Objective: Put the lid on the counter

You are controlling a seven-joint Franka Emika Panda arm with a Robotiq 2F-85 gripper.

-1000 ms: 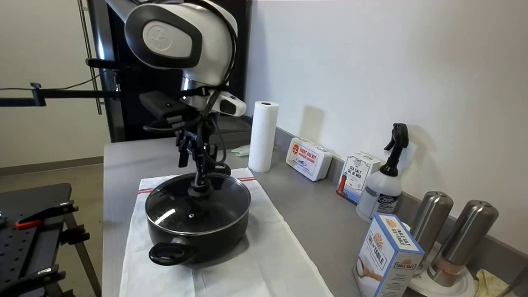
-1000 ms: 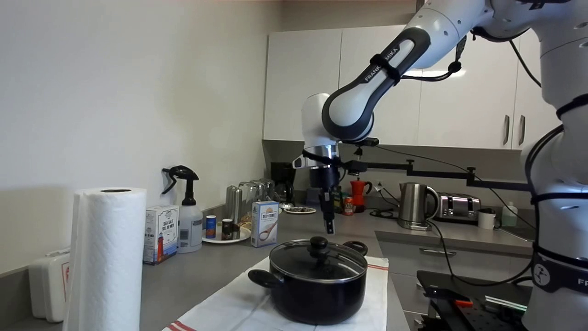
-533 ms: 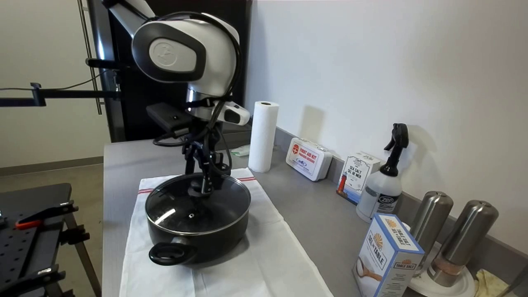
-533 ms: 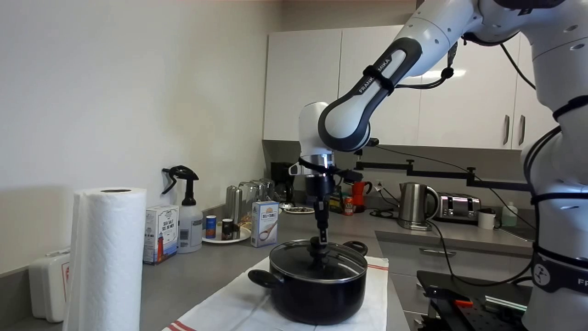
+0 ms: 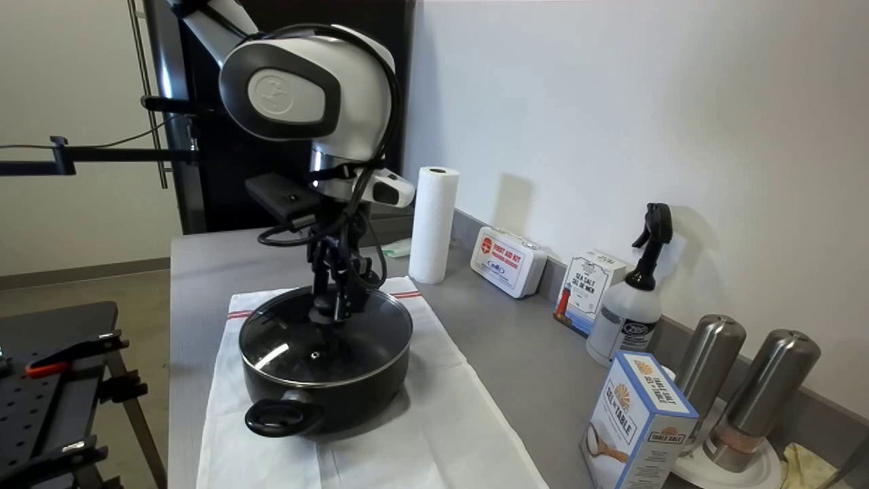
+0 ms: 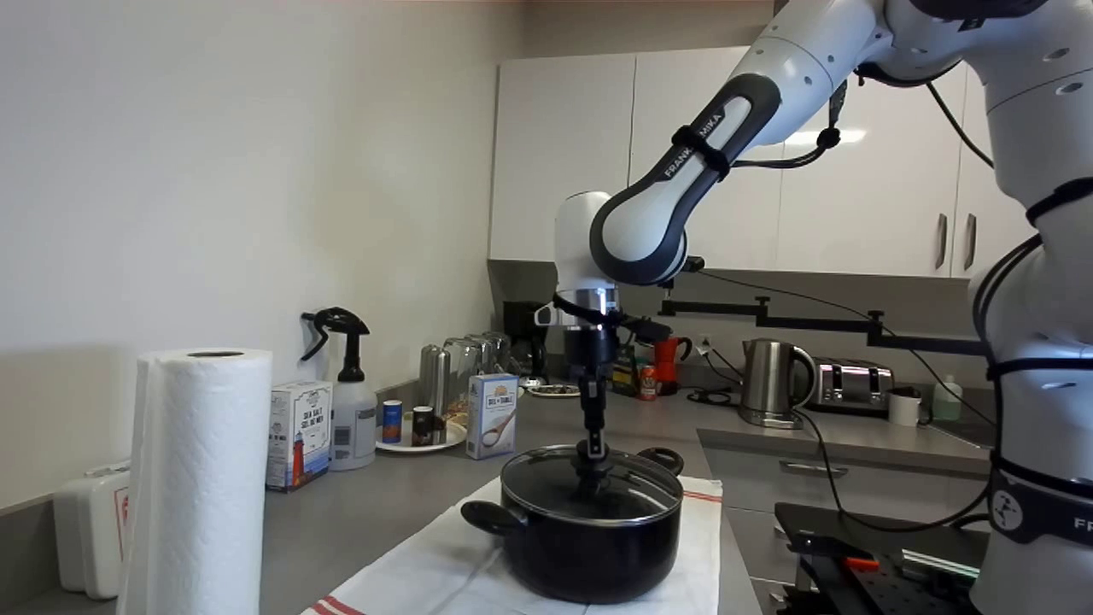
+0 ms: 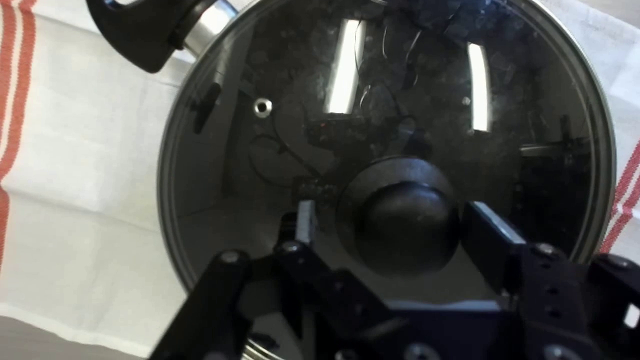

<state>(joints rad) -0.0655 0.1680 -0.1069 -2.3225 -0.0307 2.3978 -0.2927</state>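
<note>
Lid (image 5: 319,346): sits on pot (image 6: 598,555), not on the bench (image 6: 384,512) yet | Gripper (image 7: 398,223): spread, fingers (image 7: 306,222) either side of the knob (image 7: 407,227), likely to pinch and lift | Cloth (image 6: 452,555): under pot, maybe to guard bench

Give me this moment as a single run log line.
gripper: open, straddling knob; lid: on pot; pot: on cloth; task: lid not yet on counter
</note>
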